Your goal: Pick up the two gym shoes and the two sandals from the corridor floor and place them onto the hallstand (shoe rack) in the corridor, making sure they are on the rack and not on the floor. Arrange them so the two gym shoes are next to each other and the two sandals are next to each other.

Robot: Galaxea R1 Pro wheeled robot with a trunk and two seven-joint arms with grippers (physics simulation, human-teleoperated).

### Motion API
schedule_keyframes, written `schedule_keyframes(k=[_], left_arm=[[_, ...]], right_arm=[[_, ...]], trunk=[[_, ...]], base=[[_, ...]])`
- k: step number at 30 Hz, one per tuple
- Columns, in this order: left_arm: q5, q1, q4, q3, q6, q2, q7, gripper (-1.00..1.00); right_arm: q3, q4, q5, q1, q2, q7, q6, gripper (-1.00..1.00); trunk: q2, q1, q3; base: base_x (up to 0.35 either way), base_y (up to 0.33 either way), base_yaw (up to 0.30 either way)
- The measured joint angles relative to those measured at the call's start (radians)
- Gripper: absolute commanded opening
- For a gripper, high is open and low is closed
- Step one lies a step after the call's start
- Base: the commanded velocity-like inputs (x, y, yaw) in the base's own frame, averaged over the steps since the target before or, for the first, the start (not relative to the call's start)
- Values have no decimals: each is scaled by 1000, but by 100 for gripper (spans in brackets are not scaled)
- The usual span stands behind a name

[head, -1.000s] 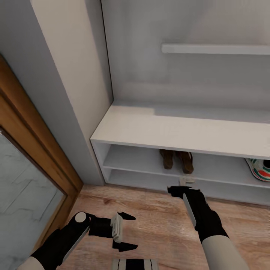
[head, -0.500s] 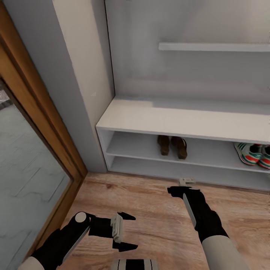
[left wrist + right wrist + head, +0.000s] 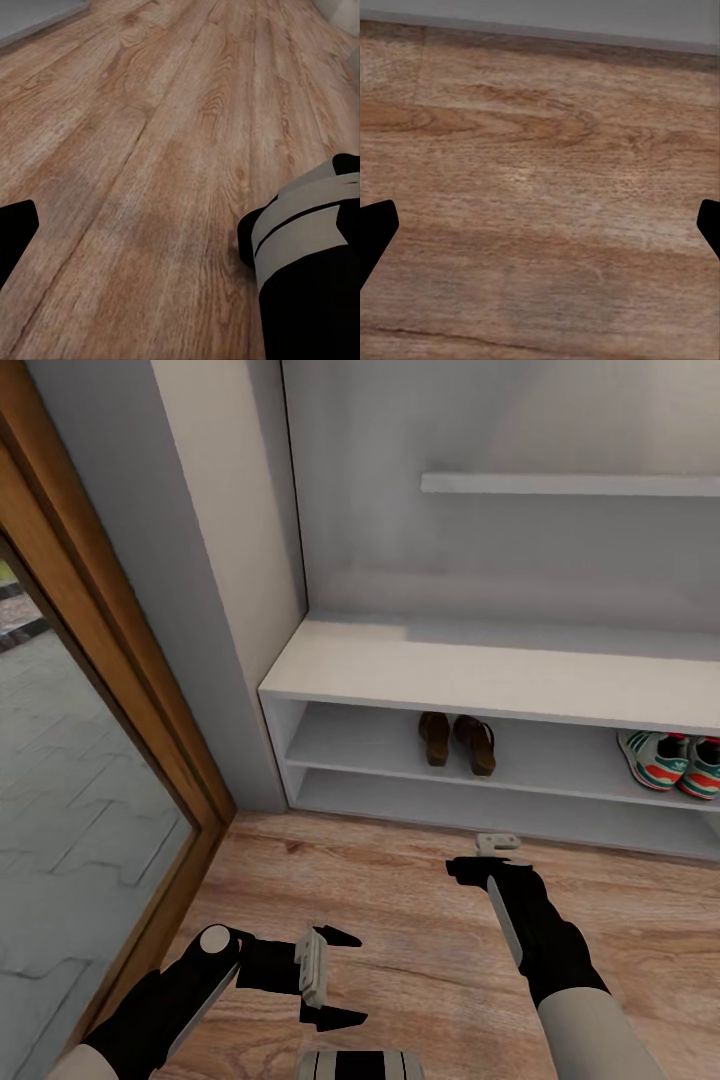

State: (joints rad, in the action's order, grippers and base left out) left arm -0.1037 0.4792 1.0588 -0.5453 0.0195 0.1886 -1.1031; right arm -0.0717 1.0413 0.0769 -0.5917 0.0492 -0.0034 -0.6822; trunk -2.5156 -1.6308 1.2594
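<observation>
Hallstand (image 3: 480, 685): white unit ahead of both grippers, with a bench top, two open shelves beneath and a floating shelf (image 3: 570, 484) on the back panel.
Upper open shelf: holds all four shoes.
Sandals (image 3: 457, 740): side by side on that shelf, straight beyond the right gripper.
Gym shoes (image 3: 672, 761): side by side on the same shelf, farther toward the right gripper's outer side, well apart from the sandals.
Lower open shelf: contents cannot be told.
Left gripper (image 3: 338, 977): fingers spread, nothing between them, above the corridor floor (image 3: 400, 890).
Right gripper (image 3: 497, 844): fingertips wide apart in the right wrist view, nothing held, over bare planks near the hallstand's base.
</observation>
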Motion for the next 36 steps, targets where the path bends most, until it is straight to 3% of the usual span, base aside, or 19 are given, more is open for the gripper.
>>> schedule_keyframes(k=[12, 15, 16, 19, 36], left_arm=[[1, 0, 0, 1, -1, 0, -1, 100], [0, 0, 0, 2, -3, 0, 1, 100], [0, 0, 0, 2, -4, 0, 1, 100], [0, 0, 0, 2, -4, 0, 2, 100], [0, 0, 0, 2, -4, 0, 21, 100]], right_arm=[[1, 5, -4, 0, 6, 0, 0, 100], [3, -2, -3, 0, 6, 1, 29, 100], [3, -4, -3, 0, 7, 1, 89, 100], [3, -4, -3, 0, 7, 2, 121, 100], [3, -10, -1, 0, 7, 0, 136, 100]], trunk=[[0, 0, 0], [0, 0, 0], [0, 0, -4], [1, 2, -15], [5, 9, -81]], base=[[0, 0, 0], [0, 0, 0], [0, 0, 0], [0, 0, 0], [0, 0, 0]])
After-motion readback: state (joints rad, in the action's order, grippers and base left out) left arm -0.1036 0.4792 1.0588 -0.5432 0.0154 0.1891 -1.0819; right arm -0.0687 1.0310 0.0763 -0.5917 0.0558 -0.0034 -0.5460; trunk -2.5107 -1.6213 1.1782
